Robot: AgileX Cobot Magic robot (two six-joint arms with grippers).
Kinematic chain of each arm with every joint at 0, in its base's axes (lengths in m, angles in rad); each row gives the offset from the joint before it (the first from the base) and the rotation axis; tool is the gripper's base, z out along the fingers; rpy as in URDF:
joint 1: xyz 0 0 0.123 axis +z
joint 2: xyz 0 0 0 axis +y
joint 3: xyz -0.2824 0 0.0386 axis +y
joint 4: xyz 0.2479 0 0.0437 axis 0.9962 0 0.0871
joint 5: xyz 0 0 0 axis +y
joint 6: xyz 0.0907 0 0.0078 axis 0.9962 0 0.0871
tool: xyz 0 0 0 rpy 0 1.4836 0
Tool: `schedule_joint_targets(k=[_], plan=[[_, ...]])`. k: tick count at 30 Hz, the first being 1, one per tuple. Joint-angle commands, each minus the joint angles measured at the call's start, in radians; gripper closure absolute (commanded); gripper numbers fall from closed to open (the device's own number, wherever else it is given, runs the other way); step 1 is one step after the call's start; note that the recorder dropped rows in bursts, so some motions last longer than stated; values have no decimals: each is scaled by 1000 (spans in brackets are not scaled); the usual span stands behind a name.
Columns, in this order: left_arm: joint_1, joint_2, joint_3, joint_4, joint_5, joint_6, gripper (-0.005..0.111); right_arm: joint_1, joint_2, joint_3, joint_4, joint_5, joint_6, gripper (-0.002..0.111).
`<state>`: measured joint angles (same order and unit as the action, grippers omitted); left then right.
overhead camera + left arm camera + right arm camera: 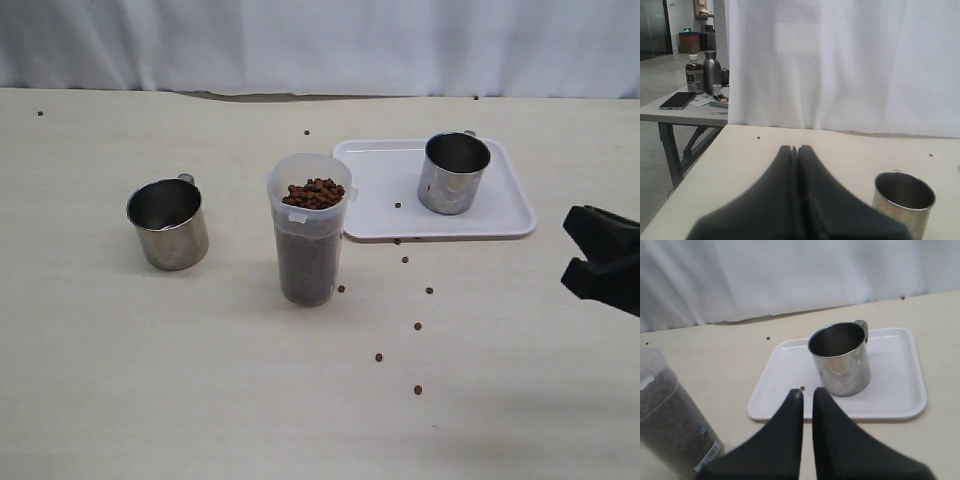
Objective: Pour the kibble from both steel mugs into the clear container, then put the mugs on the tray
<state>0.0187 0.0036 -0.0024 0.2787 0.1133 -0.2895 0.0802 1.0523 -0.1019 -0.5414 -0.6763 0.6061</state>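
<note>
The clear container (308, 235) stands mid-table, filled to somewhat below the rim with kibble (314, 193). One steel mug (168, 223) stands upright on the table to its left and looks empty. The other steel mug (453, 172) stands upright on the white tray (380, 200), also empty inside (840, 357). My right gripper (572, 248) hovers at the right edge, well clear of the tray (790, 365), its jaws a narrow gap apart (807, 391) with nothing between them. My left gripper (795, 148) is shut and empty, with the left mug (902, 205) beside it; the exterior view does not show it.
Several loose pellets (417, 326) lie scattered on the table in front of the tray, and one lies on the tray (398, 205). A white curtain (320, 45) runs along the table's back edge. Beyond the table's side stands another table with bottles (704, 74).
</note>
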Motion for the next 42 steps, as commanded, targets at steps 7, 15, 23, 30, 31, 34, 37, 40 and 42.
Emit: schedule_joint_targets(k=[7,15,23,30,31,34,37,40,42], plan=[[-7,-4,2,-3,-12,-3,107,1,-128,79,299,-82,-278,103],[-7,-4,2,-3,-12,-3,107,1,-538,79,296,238,-245,103],[-7,-4,2,-3,-12,-3,107,1,-825,102,310,424,-245,103],[-7,-4,2,-3,-12,-3,107,1,-1052,102,325,605,-245,103],[-7,-4,2,-3,-12,-3,107,0,-1052,102,325,629,-245,103],[-7,-4,2,-3,-14,-3,107,-4,-1052,102,342,655,-245,103],[-7,-4,2,2,-16,-3,107,-13,-1052,102,346,676,-245,103],[-7,-4,2,2,-16,-3,107,-13,-1052,102,346,676,-245,103],[-7,-4,2,2,-16,-3,107,-13,-1052,102,346,685,-245,103]])
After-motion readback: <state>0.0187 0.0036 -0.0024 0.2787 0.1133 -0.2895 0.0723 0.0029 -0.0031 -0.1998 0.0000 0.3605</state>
